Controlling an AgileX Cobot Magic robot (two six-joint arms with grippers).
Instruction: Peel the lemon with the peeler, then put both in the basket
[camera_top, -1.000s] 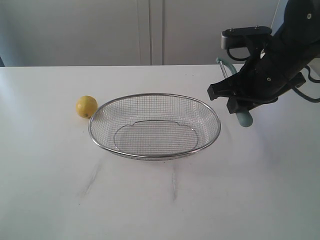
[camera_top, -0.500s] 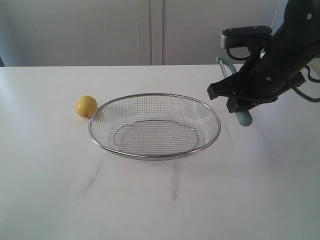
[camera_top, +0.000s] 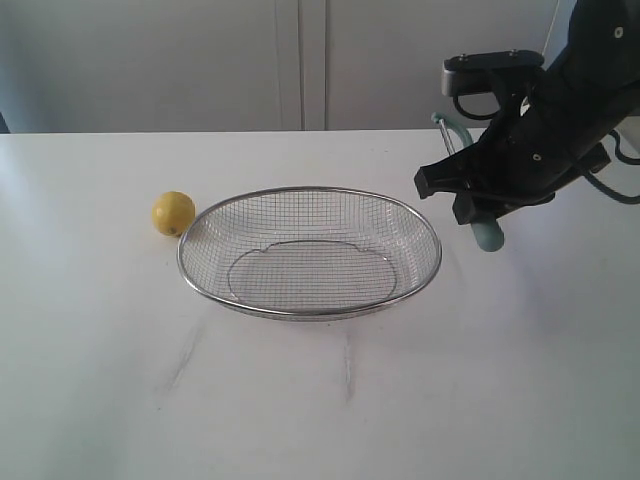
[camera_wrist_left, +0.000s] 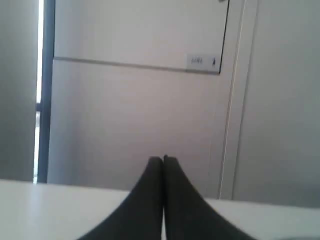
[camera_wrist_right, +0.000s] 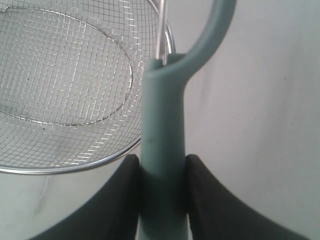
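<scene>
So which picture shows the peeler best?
The right wrist view: the peeler is close up, its teal handle squeezed in the right hand. The exterior view shows only its two ends poking out behind the arm. The left wrist view doesn't show it.

The right arm (camera_top: 575, 100) is bulky glossy black, dotted with small pale screws. At its eleven o'clock sits a flat, grey-topped camera block (camera_top: 493, 64), with a black cable (camera_top: 460, 110) looping at the block's seven o'clock. Another dark cable (camera_top: 622, 195) trails at four o'clock. The right fingers (camera_wrist_right: 117, 205) are matte black and round-edged. The left fingers (camera_wrist_left: 147, 200) are black and taper to narrow tips.
</scene>
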